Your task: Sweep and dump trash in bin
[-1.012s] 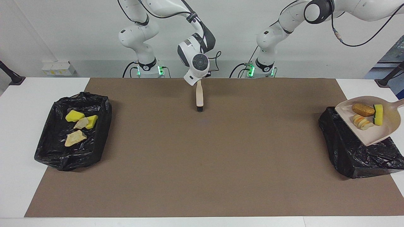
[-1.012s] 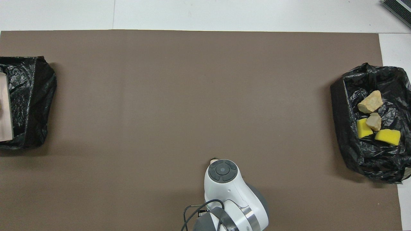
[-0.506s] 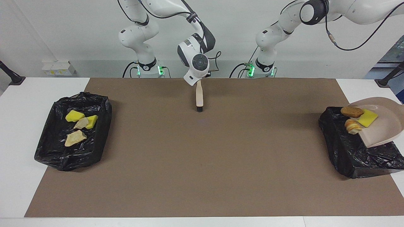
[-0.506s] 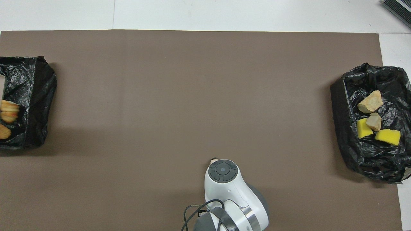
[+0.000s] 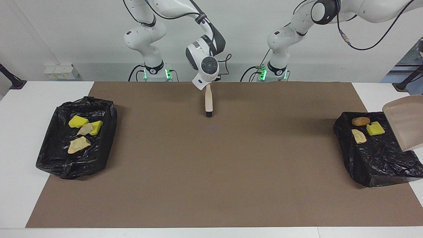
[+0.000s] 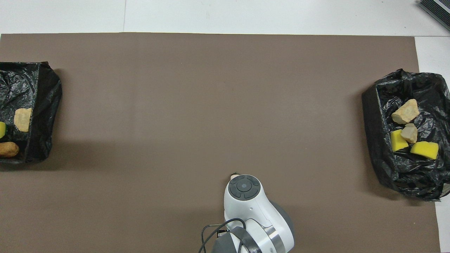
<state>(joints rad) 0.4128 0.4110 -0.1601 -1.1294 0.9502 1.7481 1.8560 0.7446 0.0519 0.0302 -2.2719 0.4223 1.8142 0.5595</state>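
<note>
We see a wide brown mat (image 5: 211, 165) covering most of the white table (image 5: 19, 158), with a black-bag-lined bin at each end. The bin toward the left arm's end (image 5: 373, 158) holds three scraps of trash close together in the part nearer the robots: a brown bread-like lump (image 5: 361, 121), a bright yellow sponge chunk (image 5: 375, 128) and a pale tan slice (image 5: 359, 136). Tilted steeply above that bin's outer edge hangs the beige plastic dustpan (image 5: 404, 120), its inside bare where we can see it. The left gripper lies outside both views; only the upper left arm (image 5: 325, 11) shows, so we cannot see its grasp on the pan.

The bin toward the right arm's end (image 5: 77, 142) holds four more scraps: two yellow sponge chunks (image 5: 78, 121) and (image 5: 96, 127), with a small tan lump (image 5: 85, 129) between them and a larger tan lump (image 5: 78, 144) farther from the robots.

The right gripper (image 5: 208, 85) hangs over the mat's edge nearest the robots, about midway between the two bins, its fingers clamped on the top of a pale wooden brush (image 5: 209, 102). The brush slants down and away from the robots, its black bristles (image 5: 209, 114) at or just above the mat; we cannot tell whether they touch. From overhead, the right arm's wrist (image 6: 244, 196) covers nearly all of the brush.

The open mat between the bins carries no scraps, and nothing lies between the brush and either bin.
</note>
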